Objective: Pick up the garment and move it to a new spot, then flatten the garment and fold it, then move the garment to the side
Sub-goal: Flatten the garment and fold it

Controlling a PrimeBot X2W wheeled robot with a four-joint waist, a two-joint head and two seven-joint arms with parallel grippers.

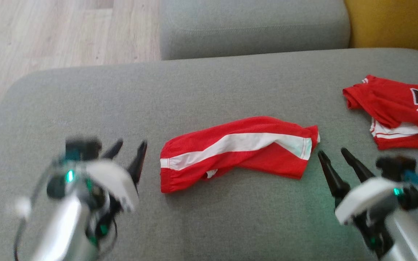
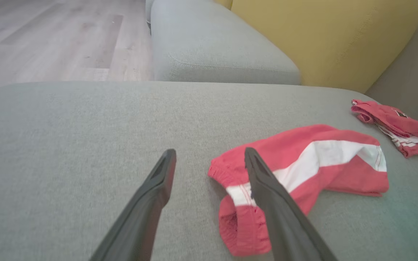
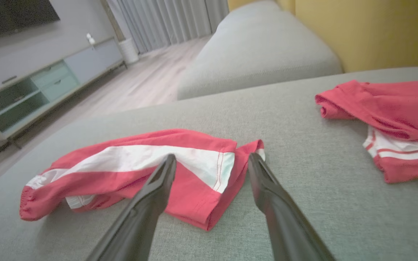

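The garment [image 1: 238, 150] is a pair of red shorts with a white side stripe, lying folded lengthwise on the grey sofa cushion [image 1: 194, 90]. The same garment [image 2: 303, 170] shows right of centre in the left wrist view, and the garment [image 3: 140, 170] spreads left of centre in the right wrist view. My left gripper [image 1: 131, 146] hovers open just left of its waistband end, nothing between its fingers. Open too, my right gripper [image 1: 334, 152] sits just right of the leg-hem end. In the wrist views the left gripper [image 2: 209, 154] and right gripper [image 3: 212, 159] are apart and empty.
A second red garment [image 1: 397, 112] with black lettering and white trim lies at the cushion's right edge. Another grey cushion [image 1: 252, 25] stands beyond, a yellow cushion [image 1: 394, 21] at the far right. Wooden floor [image 1: 49, 36] lies to the left, with a low cabinet [image 3: 42, 87] across the room.
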